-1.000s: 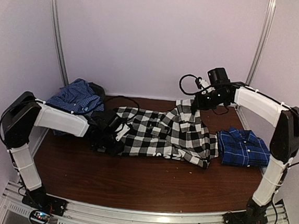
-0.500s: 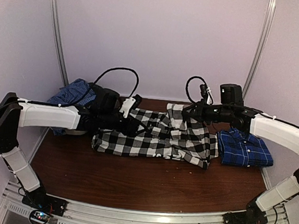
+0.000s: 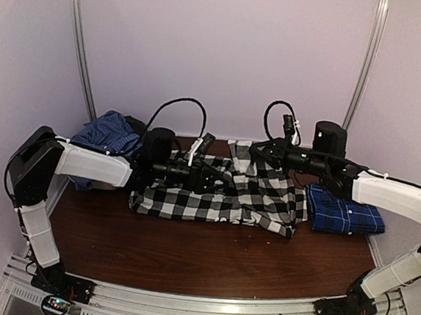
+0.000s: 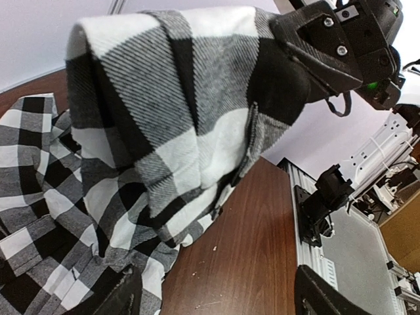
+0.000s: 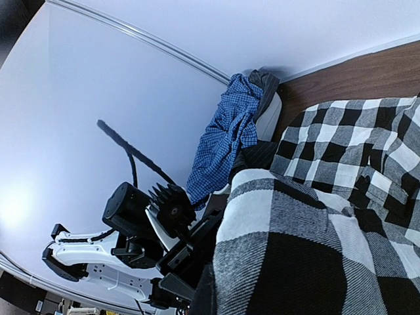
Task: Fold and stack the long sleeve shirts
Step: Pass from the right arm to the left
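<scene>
The black-and-white check shirt (image 3: pixel 222 197) lies across the middle of the table. Its raised fold (image 4: pixel 184 111) hangs from my right gripper (image 3: pixel 259 153), which is shut on the cloth. In the right wrist view the same fold (image 5: pixel 302 243) fills the lower frame and hides my own fingers. My left gripper (image 3: pixel 216 174) hovers just left of that fold and is open. Its fingers (image 4: pixel 125 295) stand wide apart, with checked cloth and bare table between them. The royal blue shirt (image 3: pixel 342 212) lies folded at the right end of the table.
A crumpled blue checked cloth (image 3: pixel 109 135) lies in the back-left corner with a dark piece beside it. It also shows in the right wrist view (image 5: pixel 223 131). White walls enclose the back and sides. A metal rail (image 3: pixel 198 304) runs along the front edge.
My left gripper opened and let go of the checked shirt at its left end before swinging toward the middle. My right gripper carried the raised fold leftward.
</scene>
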`<state>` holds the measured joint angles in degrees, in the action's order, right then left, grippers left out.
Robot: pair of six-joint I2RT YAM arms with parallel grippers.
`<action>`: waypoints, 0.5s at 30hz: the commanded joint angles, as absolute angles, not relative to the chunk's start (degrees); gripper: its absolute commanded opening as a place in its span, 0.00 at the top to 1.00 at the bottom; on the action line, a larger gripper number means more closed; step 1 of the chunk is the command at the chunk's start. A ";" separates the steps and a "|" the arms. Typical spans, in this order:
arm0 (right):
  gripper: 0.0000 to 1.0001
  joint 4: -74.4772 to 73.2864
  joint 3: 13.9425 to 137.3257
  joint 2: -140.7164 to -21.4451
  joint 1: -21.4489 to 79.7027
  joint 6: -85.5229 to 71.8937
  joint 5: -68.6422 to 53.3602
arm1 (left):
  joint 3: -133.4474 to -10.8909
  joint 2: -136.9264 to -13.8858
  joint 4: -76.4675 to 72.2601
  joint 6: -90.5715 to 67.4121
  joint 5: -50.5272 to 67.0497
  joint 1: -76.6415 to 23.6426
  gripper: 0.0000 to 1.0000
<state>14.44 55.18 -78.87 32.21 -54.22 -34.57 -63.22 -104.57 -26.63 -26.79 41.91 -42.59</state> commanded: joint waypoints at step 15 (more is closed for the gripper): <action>1.00 20.43 53.29 -75.62 33.75 -57.36 -35.56 | -70.65 -115.92 -42.64 -31.46 51.25 -42.71 0.15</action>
<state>17.91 53.89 -77.76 33.15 -57.04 -34.96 -67.35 -114.04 -37.36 -30.70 49.32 -42.59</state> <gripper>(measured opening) 0.007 0.856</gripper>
